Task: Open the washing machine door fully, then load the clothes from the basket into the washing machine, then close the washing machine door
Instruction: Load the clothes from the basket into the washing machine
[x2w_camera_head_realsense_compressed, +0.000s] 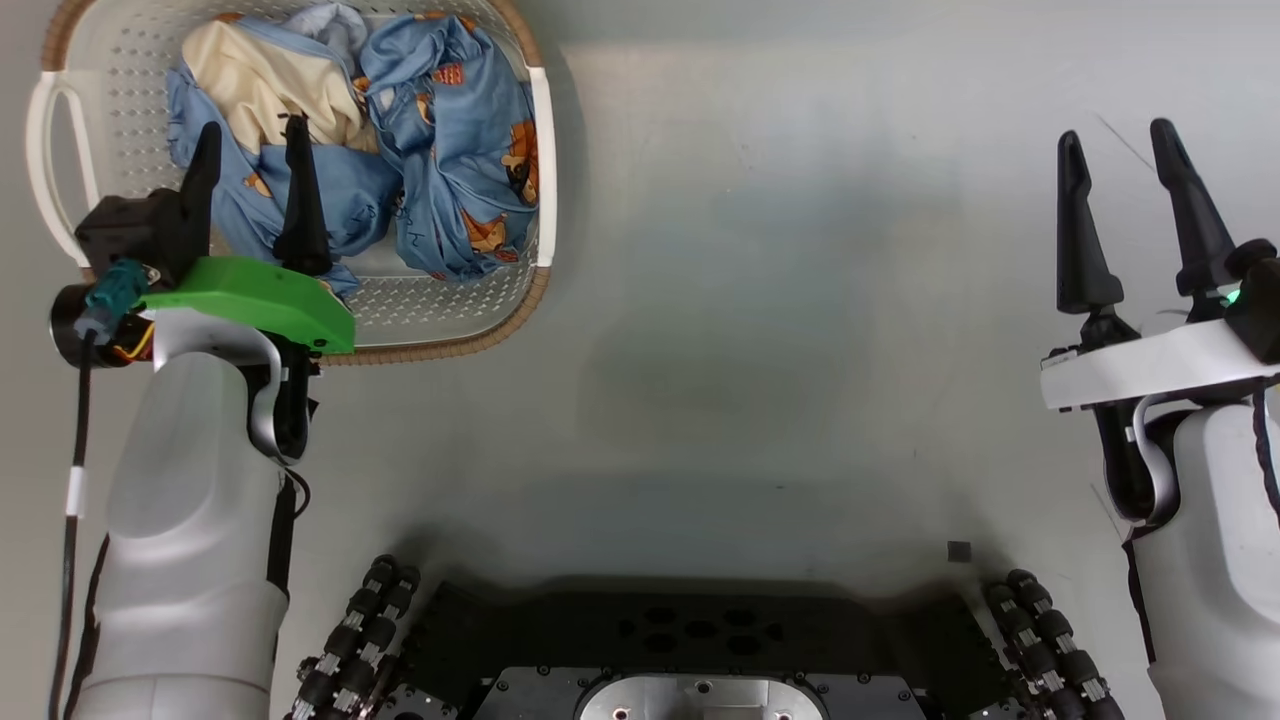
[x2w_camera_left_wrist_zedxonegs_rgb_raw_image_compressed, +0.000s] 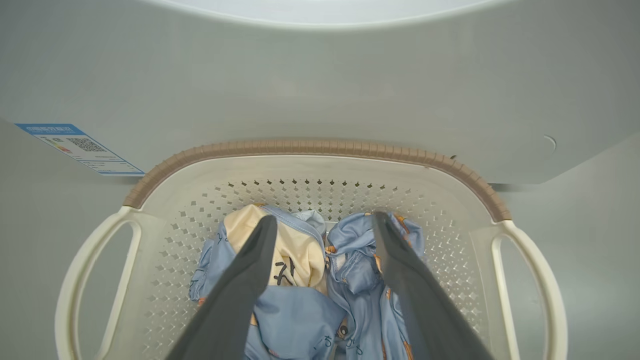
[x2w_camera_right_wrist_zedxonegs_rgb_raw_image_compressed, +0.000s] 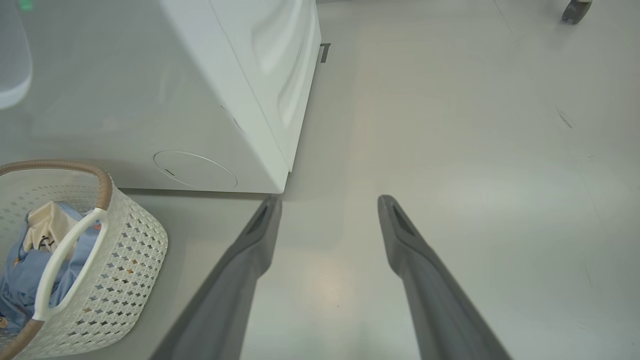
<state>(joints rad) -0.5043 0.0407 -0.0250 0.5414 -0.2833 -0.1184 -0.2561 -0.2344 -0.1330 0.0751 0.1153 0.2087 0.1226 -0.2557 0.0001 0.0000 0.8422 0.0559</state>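
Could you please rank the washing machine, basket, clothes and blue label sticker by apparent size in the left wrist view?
1. washing machine and basket: about alike, both cropped, so unranked.
2. clothes.
3. blue label sticker, smallest.

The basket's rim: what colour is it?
The basket rim is brown with a woven look; the left wrist view shows it best.

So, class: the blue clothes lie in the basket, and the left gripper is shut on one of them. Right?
Not quite: the left gripper is open, not shut on any of the clothes, which do lie in the basket. The left wrist view shows it.
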